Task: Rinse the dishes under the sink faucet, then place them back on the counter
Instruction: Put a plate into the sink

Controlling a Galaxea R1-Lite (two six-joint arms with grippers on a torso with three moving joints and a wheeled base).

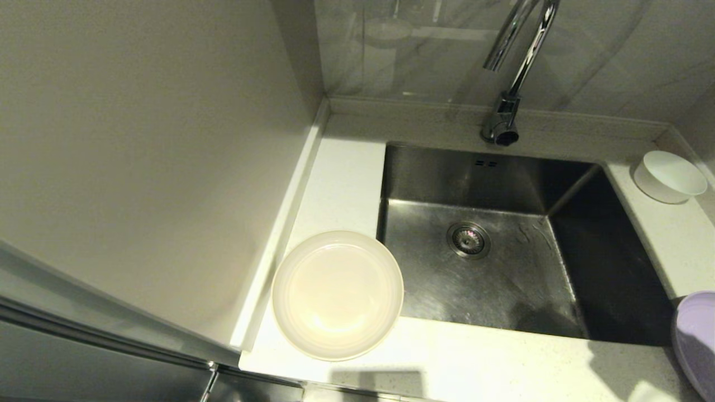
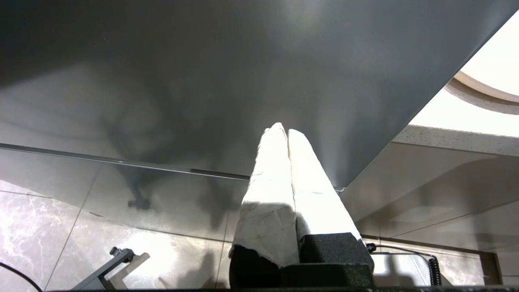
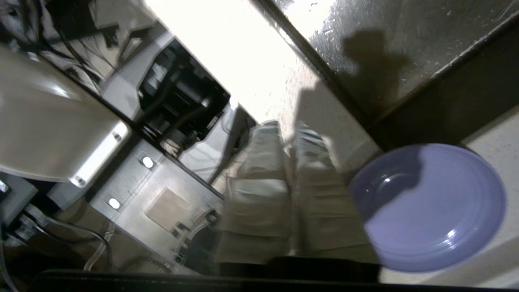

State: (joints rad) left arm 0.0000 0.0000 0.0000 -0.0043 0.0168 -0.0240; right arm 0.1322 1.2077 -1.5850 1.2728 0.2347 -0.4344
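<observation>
Three dishes (image 1: 337,295) (all upright) beside sink (image 1: 503,268)

Left end effector (image 2: 287,134): two tapered fingers wrapped in white tape, mounted on black blocks. Right end effector (image 3: 288,134): two tape-wrapped beige fingers, ribbed at tips.

Our left gripper (image 2: 284,132) hangs low with its two wrapped fingers pressed together. Our right gripper (image 3: 292,129) likewise has its fingers closed, holding nothing.

Sink (image 1: 491,279) basin lies open from above — only the faucet (image 1: 511,72) overhangs its back edge. Counter (image 1: 346,173) strips are narrow: cream plate (image 1: 337,295) fills front-left corner, white bowl (image 1: 668,176) back-right, lilac plate (image 1: 697,340) front-right — wall close on left.
</observation>
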